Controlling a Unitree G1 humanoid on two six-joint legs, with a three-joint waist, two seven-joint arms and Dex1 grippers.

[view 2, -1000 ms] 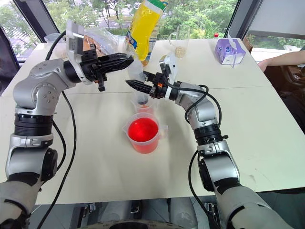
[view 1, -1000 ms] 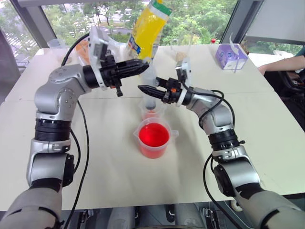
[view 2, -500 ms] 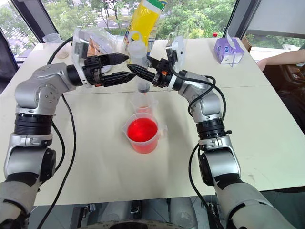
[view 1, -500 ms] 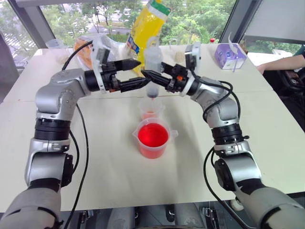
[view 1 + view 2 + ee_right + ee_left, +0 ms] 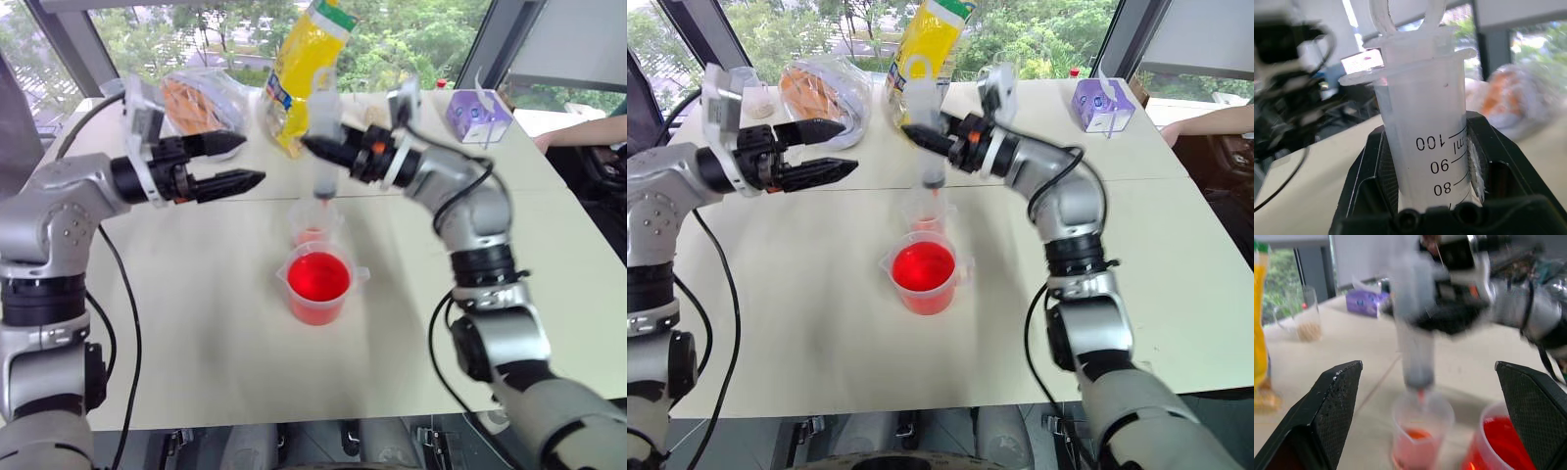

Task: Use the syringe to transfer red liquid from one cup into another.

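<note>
Drawn back leftward off the syringe (image 5: 324, 147), left hand (image 5: 242, 163) now gaping empty. Right hand (image 5: 323, 150) clamped on the barrel, tip above the small cup (image 5: 315, 224), behind the beaker (image 5: 317, 284) on the bench (image 5: 216, 323). Best kept vertical and centred; avoid drips.

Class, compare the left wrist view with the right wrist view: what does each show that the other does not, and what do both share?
Left wrist view alone: the small clear cup with a little red liquid, directly under the syringe's tip, the beaker of red liquid beside it, the purple tissue box, and the left gripper with its fingers spread wide.

Right wrist view alone: the syringe's printed scale marks and its plunger top.

Both: the syringe upright, clamped in the right gripper.
</note>
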